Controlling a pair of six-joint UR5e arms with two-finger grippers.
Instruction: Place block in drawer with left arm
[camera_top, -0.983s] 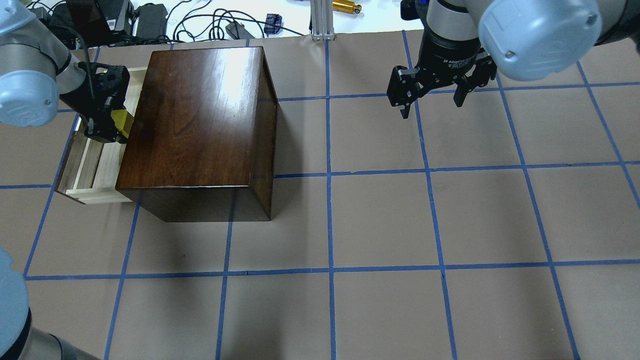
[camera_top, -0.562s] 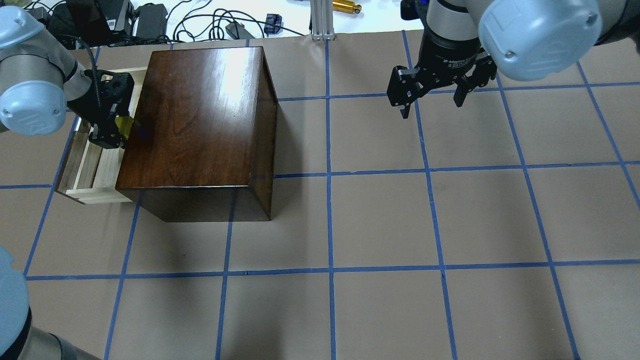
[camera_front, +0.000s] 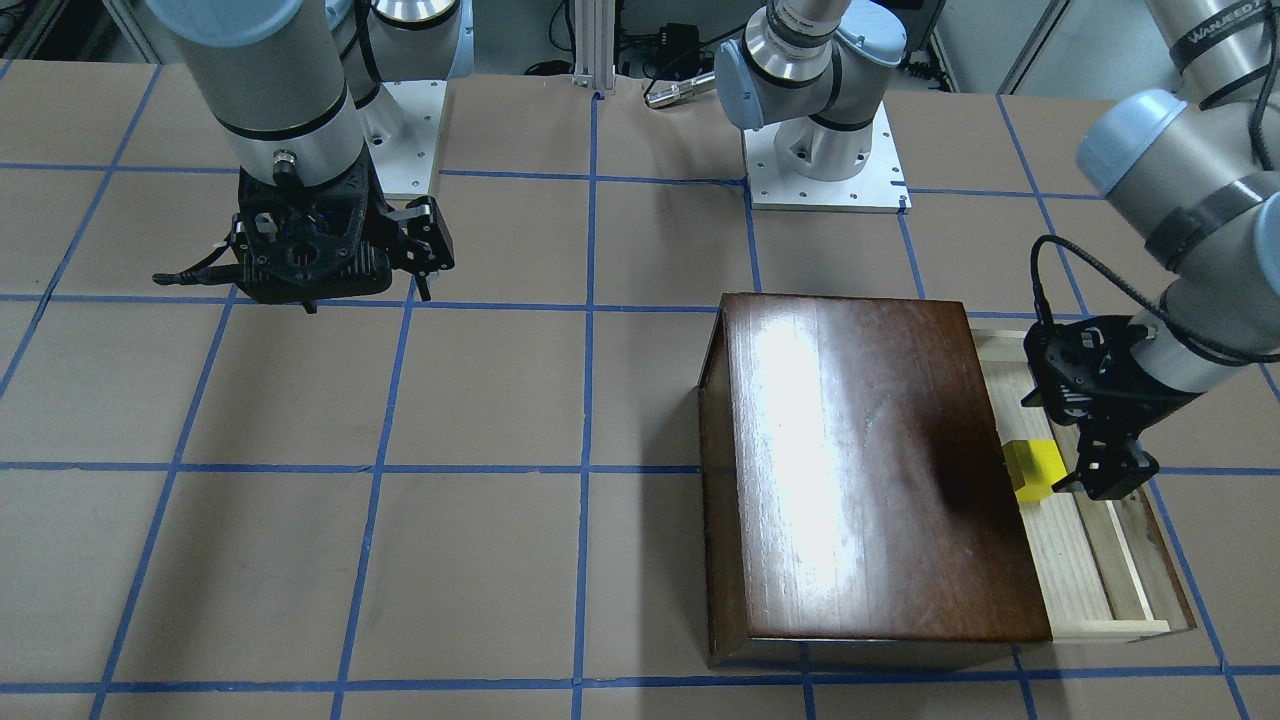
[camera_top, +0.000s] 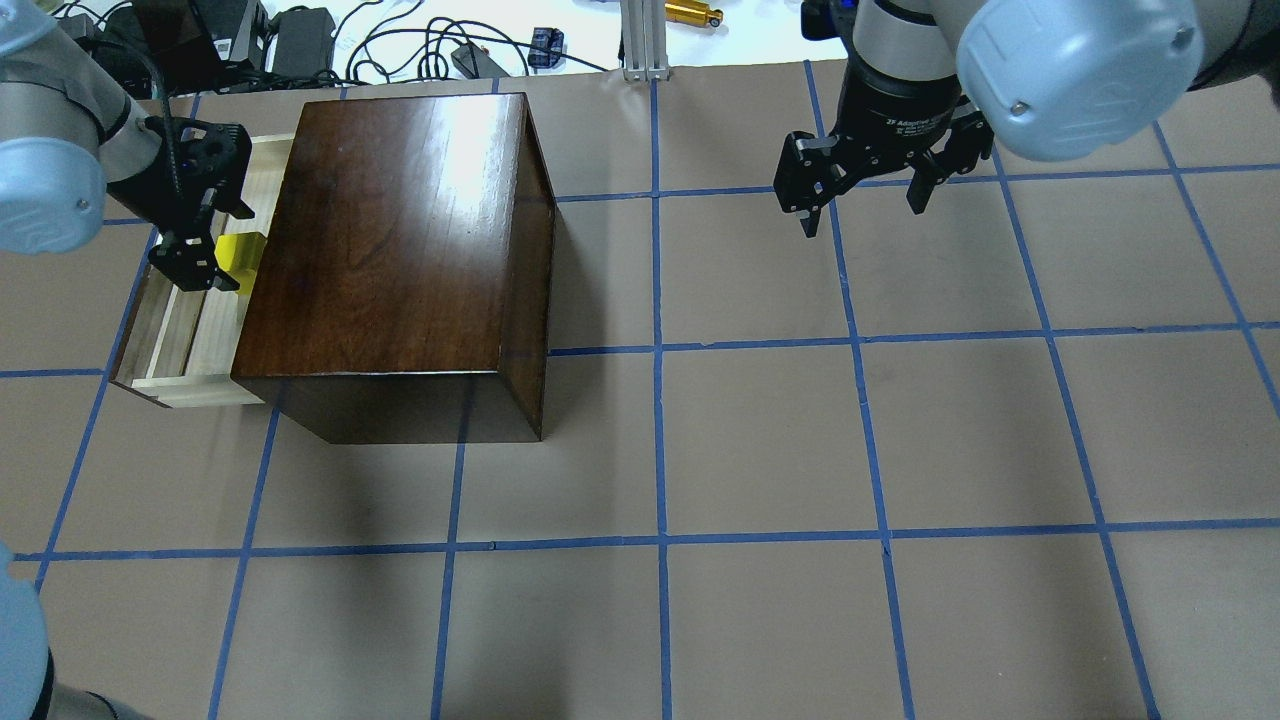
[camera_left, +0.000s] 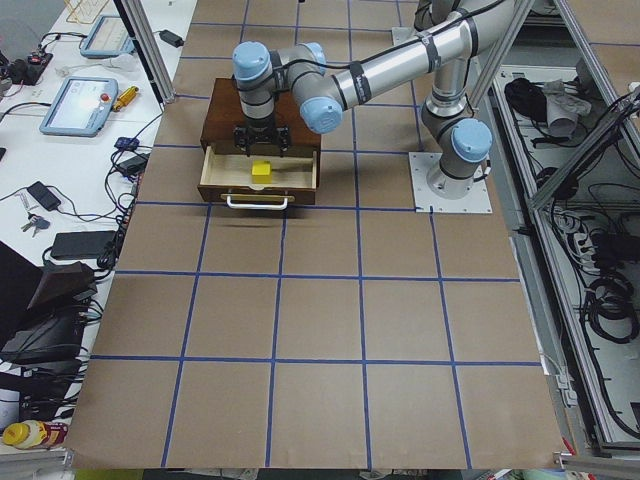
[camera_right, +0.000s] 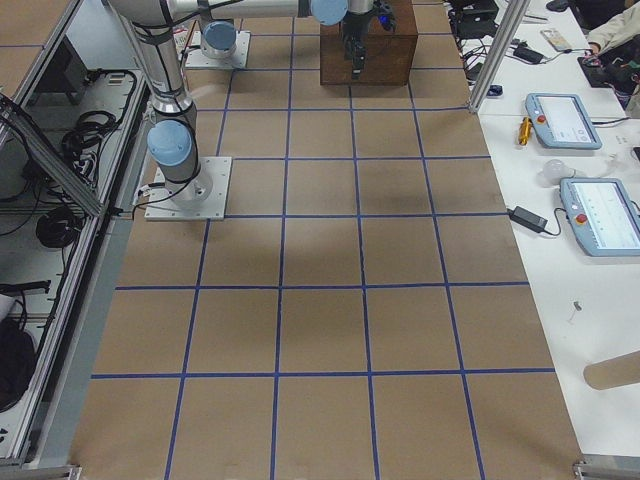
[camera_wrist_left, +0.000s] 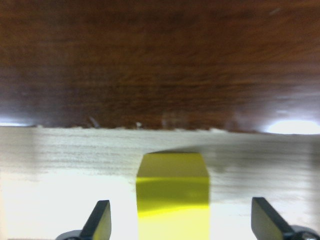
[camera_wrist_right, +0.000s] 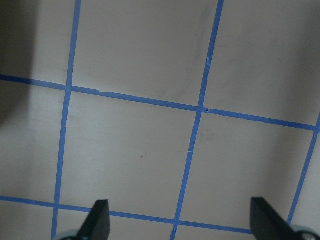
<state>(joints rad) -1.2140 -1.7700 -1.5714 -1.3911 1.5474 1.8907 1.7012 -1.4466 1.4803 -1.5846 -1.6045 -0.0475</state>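
Observation:
The yellow block (camera_top: 240, 252) lies on the floor of the pulled-out pale-wood drawer (camera_top: 190, 340), close to the cabinet's front. It also shows in the front view (camera_front: 1033, 468) and the left side view (camera_left: 261, 170). My left gripper (camera_top: 210, 235) hangs just over the drawer and is open. In the left wrist view the block (camera_wrist_left: 173, 195) sits between the two spread fingertips (camera_wrist_left: 100, 222) with a gap on each side. My right gripper (camera_top: 862, 215) is open and empty above the bare table at the far right.
The glossy dark-brown cabinet (camera_top: 400, 230) stands right beside the block and fills the upper half of the left wrist view (camera_wrist_left: 160, 60). The drawer's front with its white handle (camera_left: 258, 203) faces away from the cabinet. Cables and tools lie beyond the far table edge (camera_top: 400, 40).
My left gripper came down into the drawer with the block, opened and let it go. It has since drawn back a little. The right arm has not moved.

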